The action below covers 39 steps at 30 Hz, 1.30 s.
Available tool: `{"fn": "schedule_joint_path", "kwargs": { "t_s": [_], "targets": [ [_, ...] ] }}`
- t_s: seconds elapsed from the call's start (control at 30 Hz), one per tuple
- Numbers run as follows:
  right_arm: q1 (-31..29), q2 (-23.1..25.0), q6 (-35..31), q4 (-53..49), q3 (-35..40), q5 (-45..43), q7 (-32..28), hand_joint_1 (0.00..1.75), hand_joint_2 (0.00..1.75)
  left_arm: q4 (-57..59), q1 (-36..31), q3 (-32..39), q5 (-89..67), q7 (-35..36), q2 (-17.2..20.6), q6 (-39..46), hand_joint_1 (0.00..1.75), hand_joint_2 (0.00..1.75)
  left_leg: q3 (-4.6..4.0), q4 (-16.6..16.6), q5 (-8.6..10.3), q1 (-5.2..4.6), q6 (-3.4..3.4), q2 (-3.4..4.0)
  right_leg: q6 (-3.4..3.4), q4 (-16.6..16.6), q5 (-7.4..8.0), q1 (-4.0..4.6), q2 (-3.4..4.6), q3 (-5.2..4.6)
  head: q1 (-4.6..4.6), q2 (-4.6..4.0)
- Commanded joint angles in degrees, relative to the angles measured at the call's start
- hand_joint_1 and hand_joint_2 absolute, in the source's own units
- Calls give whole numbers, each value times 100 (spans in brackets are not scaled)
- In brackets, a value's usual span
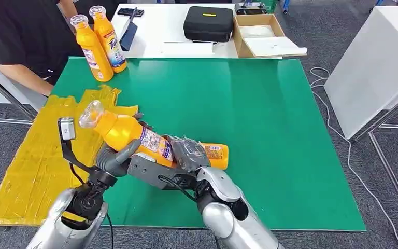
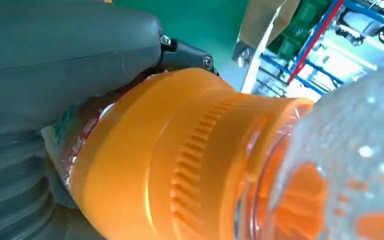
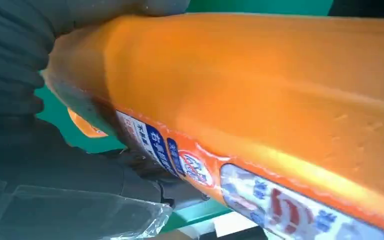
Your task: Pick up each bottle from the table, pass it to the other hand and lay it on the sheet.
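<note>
"Tide" on a standing bottle; blurred label print on the held orange bottle (image 1: 134,136).

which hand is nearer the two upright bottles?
Left. The left hand grips the held bottle below the upright pair; the right hand holds it farther right.

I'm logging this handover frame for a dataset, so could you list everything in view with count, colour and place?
held bottle: one, orange with clear cap, over the green mat's near left part, gripped by both hands
standing bottles: two, orange, far left corner of the mat
green mat: one, covers the table
yellow sheet: one, crumpled, left of the mat
black case: one, on the white table behind
cardboard box: one, brown, right of the case
person: one, dark shirt, far left
left hand: grey, grips the bottle near its neck
right hand: dark, grips the bottle's lower body
</note>
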Motion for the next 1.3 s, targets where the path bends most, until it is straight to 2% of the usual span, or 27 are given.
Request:
{"fn": "schedule_joint_path", "kwargs": {
  "t_s": [0.03,0.1,0.2,0.23,0.27,0.43,0.53,0.57,0.6,0.67,0.73,0.8,0.87,0.9,0.97,1.03,1.1,1.3],
  "targets": [
    [114,-528,-965,-497,-255,139,-537,0,0,-124,241,849,506,-85,-182,-419,175,175,33,-2,-11,-3,-5,-12,5,-5,-13,-2,-16,39,0,0],
    [267,-662,-984,-964,-474,84,-604,0,0,-132,359,1283,518,37,-235,-566,175,175,21,-2,-7,-2,-3,-18,5,-4,-11,-2,-19,25,-2,0],
    [403,-785,-1343,-1447,-759,22,-915,0,0,-59,513,1618,518,-36,-119,-656,175,175,15,-2,-7,-6,-1,-5,6,-2,-6,-6,-4,17,0,0],
    [462,-887,-1677,-1629,-935,20,-1121,0,0,7,620,1744,525,-77,1,-686,175,175,29,1,-15,-6,-3,2,8,-1,-11,-6,0,30,2,0],
    [488,-971,-1728,-1734,-1062,-53,-1194,0,0,73,697,1834,539,-123,86,-747,175,175,12,-4,-6,-5,-2,3,4,-3,-4,-5,1,14,2,0],
    [513,-1231,-1971,-1960,-1644,-162,-1461,0,0,513,850,1998,480,-275,398,-993,175,175,28,-7,-9,-6,-5,-1,3,-7,-7,-5,-5,29,2,0],
    [523,-1243,-1973,-1989,-1674,-170,-1476,0,0,537,817,2000,481,-270,406,-996,175,175,16,-5,-5,-3,-6,-17,2,-5,-9,-3,-19,18,2,0],
    [523,-1243,-1973,-1989,-1674,-170,-1476,0,0,537,817,2000,481,-270,406,-996,175,175,43,-2,-16,-6,-10,-25,4,-3,-22,-6,-30,48,0,0],
    [536,-1219,-1977,-1989,-1657,-169,-1469,0,0,526,804,1989,481,-271,397,-999,175,175,20,-6,-6,-4,-5,-19,3,-5,-10,-4,-22,23,-2,0],
    [538,-1221,-1993,-1988,-1637,-134,-1448,0,0,505,803,1984,344,-345,403,-888,175,175,26,-4,-11,-3,-6,-11,4,-5,-10,-3,-13,29,2,0],
    [693,-1374,-2066,-2246,-1835,-31,-1361,0,0,727,438,2018,-682,-777,453,-361,175,175,30,-5,-12,-6,-6,-7,4,-3,-12,-6,-9,31,0,0],
    [858,-1459,-1980,-2412,-2006,-22,-1340,0,0,930,151,2081,-1041,-898,565,-147,175,175,16,0,-4,0,-6,-52,4,-3,-17,1,-55,34,0,0],
    [1072,-1503,-1933,-2503,-2196,85,-1333,0,0,1026,-366,2043,-2816,-1437,544,811,175,175,19,1,-5,0,-7,-48,3,-2,-16,0,-49,29,2,0],
    [1121,-1512,-1930,-2503,-2232,98,-1338,0,0,990,-501,2029,-3190,-1528,515,1034,175,175,2,2,2,4,-6,-56,2,-3,-11,4,-55,18,0,0],
    [1189,-1518,-1917,-2486,-2301,151,-1359,0,0,829,-783,1881,-4804,-1906,483,1924,175,175,-1,5,2,3,-6,-55,2,1,-11,3,-54,13,2,0],
    [1221,-1515,-1846,-2469,-2331,194,-1377,0,0,591,-967,1602,-7110,-2139,545,3038,175,175,-3,6,1,2,-5,-43,2,3,-8,2,-45,10,0,0],
    [1182,-1562,-1769,-2394,-2271,186,-1378,0,0,567,-1014,1396,-9317,-2076,648,3994,175,175,-2,6,-1,2,-3,-38,3,2,-9,3,-41,11,0,0],
    [1134,-1622,-1746,-2295,-2210,164,-1370,0,0,749,-985,1163,-9695,-2046,694,4088,175,175,18,1,-5,-5,-3,-30,5,-2,-12,-4,-31,27,0,0]
  ]
}}
